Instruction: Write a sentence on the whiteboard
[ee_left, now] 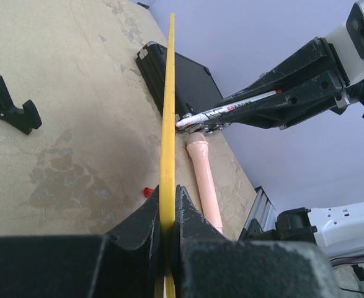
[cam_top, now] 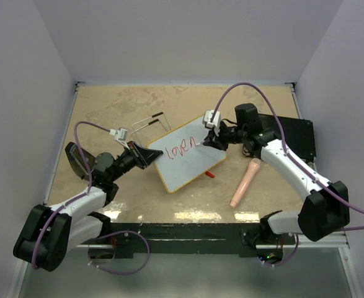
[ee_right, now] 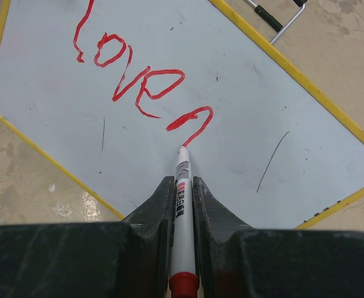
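The whiteboard is held up tilted above mid-table, white with a thin yellow rim. My left gripper is shut on its left edge; the left wrist view shows the yellow rim pinched between the jaws of the left gripper. My right gripper is shut on a white marker with a red end. The marker's tip touches the whiteboard face. The sentence reads "love" in red, followed by one hooked stroke that ends at the tip. The marker also shows in the left wrist view.
A black rectangular case lies at the right, behind the right arm. A pink cylinder rests right of the board, a small red cap by the board's near edge. A black-footed wire stand sits behind the board.
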Robot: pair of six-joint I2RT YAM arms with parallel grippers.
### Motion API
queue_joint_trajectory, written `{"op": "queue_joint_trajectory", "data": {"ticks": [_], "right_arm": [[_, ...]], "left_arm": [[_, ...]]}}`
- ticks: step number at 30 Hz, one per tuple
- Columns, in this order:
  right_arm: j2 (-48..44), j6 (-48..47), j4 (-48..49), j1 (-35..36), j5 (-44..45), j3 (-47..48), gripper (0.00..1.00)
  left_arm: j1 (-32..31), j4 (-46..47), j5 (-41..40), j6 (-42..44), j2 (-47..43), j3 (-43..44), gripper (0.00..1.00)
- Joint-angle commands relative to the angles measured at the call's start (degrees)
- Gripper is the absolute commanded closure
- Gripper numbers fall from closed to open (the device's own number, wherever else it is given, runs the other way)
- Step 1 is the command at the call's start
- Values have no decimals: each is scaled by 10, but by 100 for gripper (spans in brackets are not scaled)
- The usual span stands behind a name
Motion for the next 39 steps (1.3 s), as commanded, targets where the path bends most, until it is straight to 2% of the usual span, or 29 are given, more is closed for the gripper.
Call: {"op": "queue_joint_trajectory", "data": {"ticks": [1,16,32,39], "right_arm": [[-1,26,36,1,-5,24,100],[2,85,94,2,53,28,100],[-4,15,6,0,19,15,100],[-8,10,-1,0,10,22,100]], "left_arm": [[2,96,30,-11,-12,36,100],[2,106,43,-13,-7,32,100],[12,79,31,1,-29,36,100],[16,80,35,2,-26,35,100]]}}
